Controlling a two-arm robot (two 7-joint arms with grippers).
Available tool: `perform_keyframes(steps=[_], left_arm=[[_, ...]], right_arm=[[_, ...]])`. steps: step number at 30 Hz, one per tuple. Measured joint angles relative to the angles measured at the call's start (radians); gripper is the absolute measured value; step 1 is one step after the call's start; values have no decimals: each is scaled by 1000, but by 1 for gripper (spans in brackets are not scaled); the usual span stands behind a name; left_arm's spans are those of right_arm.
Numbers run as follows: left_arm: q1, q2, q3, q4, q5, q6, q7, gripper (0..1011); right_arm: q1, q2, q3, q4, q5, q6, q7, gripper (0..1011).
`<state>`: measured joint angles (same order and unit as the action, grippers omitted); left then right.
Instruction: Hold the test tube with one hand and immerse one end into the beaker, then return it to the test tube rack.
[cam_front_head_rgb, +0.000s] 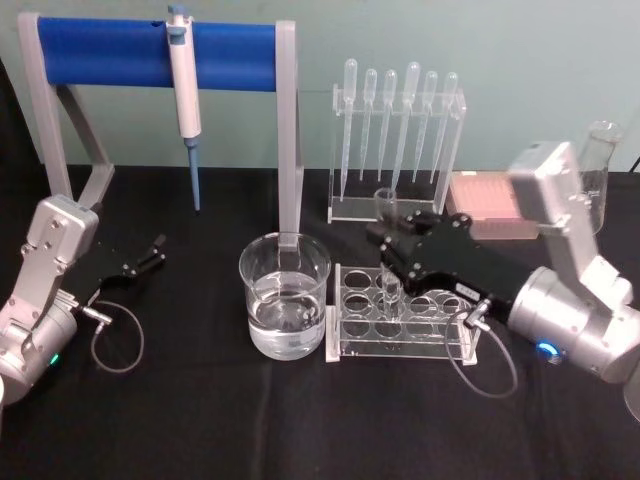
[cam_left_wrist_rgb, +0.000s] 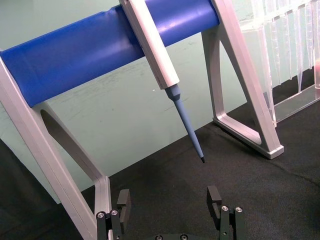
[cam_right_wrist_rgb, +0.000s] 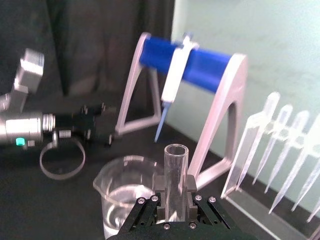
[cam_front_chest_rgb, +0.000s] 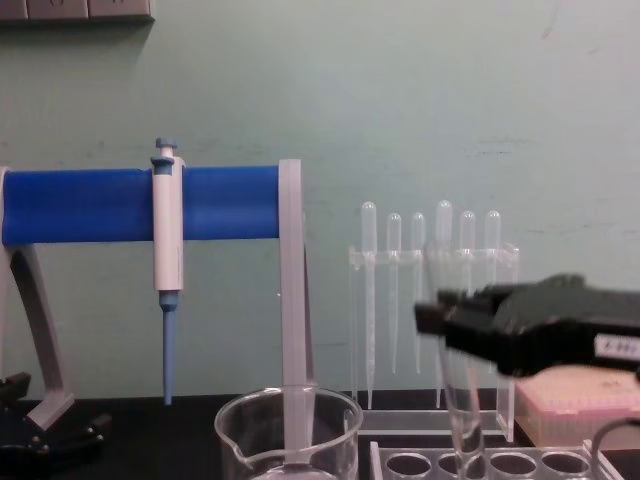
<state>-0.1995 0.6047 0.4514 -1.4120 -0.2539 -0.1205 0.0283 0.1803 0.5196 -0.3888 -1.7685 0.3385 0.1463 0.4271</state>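
Right hand (cam_front_head_rgb: 388, 240) clenched on test tube (cam_front_head_rgb: 384, 204) over rack (cam_front_head_rgb: 440, 351), beaker (cam_front_head_rgb: 262, 300) just beside; left hand (cam_front_head_rgb: 157, 252) released, parked.

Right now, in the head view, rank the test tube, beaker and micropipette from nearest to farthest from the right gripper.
1. test tube, clamped in the right gripper over the rack.
2. beaker, just left of it.
3. micropipette, farther left, hanging on the blue stand.
The left gripper sits open at far left.

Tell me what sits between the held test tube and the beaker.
In the head view, just the left end of the test tube rack, with empty holes, lies between the test tube held by the right gripper and the beaker.
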Motion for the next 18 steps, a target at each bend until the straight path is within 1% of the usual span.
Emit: perform_keyframes(steps=[1,2,3,4,8,12,18], left_arm=[[0,0,0,0,0,0,0,1000],[0,0,0,0,0,0,0,1000],[0,0,0,0,0,0,0,1000],[0,0,0,0,0,0,0,1000],[0,0,0,0,0,0,0,1000],[0,0,0,0,0,0,0,1000],[0,0,0,0,0,0,0,1000]], right_arm=[[-10,-1,10,-10,9,-7,-4,224],[-28,-3,30,-27,26,-19,-13,224],[-37,-4,40,-36,36,-26,-17,224],[-53,-7,59,-52,53,-36,-26,224],[-73,-14,88,-79,79,-47,-47,224],[-78,-21,99,-90,90,-42,-63,224],[-77,-20,98,-90,90,-41,-63,224]])
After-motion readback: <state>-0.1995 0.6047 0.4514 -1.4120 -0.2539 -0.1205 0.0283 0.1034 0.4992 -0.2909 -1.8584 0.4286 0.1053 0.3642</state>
